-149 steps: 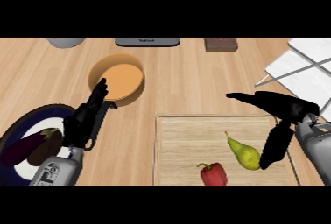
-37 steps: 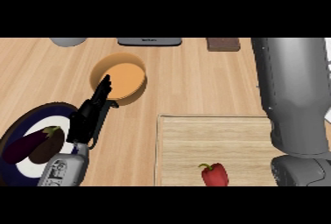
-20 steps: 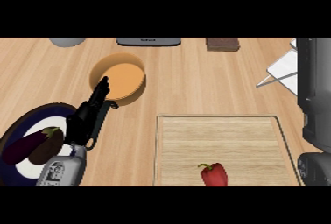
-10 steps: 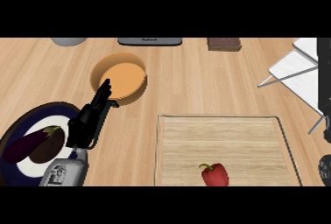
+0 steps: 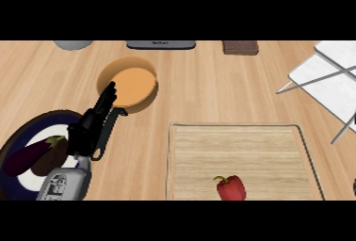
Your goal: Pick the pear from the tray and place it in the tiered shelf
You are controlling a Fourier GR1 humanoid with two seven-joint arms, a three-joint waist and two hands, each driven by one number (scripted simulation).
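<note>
Bearing a tray, pale wooden counter

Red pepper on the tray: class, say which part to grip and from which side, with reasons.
Probably take the red pepper by its broad body, across its width, from above: it lies alone on the flat tray, and its green stem is thin and curved.

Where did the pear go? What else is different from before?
The pear that lay on the tray beside the red pepper is gone and shows nowhere now. The right arm, which had stretched toward the tiered shelf, has left the view. The left hand, eggplant and orange bowl stayed put.
</note>
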